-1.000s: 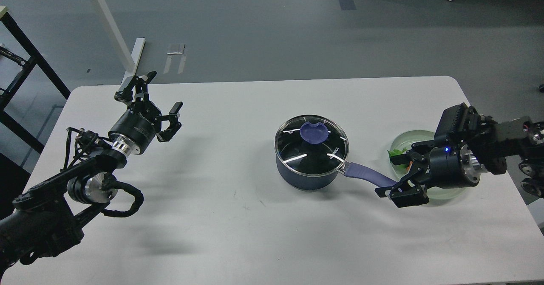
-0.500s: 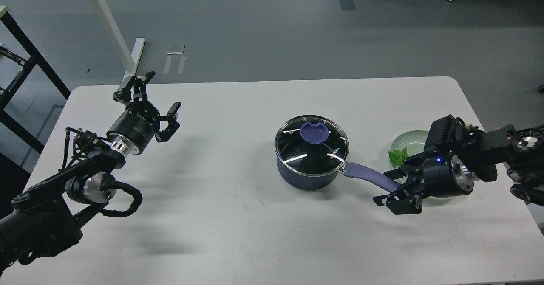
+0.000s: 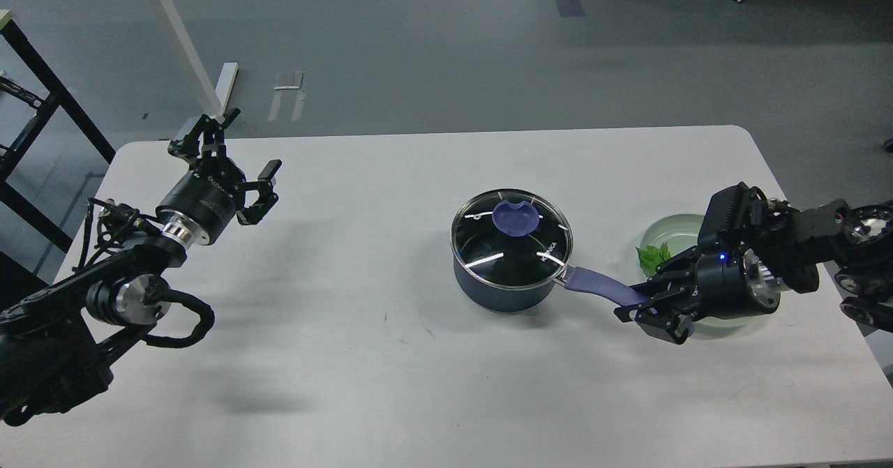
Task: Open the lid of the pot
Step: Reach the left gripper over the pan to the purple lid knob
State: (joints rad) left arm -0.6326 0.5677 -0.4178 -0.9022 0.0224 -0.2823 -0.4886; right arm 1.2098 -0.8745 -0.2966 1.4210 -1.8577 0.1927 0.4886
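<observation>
Lid (image 3: 511,227): one, flat on one pot (image 3: 504,288), mid-table (image 3: 391,384), knob up. Pot handle (image 3: 600,291): long axis runs right and slightly toward viewer. Right gripper (image 3: 652,307) clenched on handle end. Left gripper (image 3: 224,151) spread wide, far left, holding nothing. One green plate (image 3: 666,231) behind right gripper, leaf (image 3: 652,255) on it.

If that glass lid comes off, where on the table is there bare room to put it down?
Bare table lies between the left gripper and the pot, and along the near edge. The right is crowded: the right gripper at the pot's handle, beside the green plate. The pot lid is still on.
</observation>
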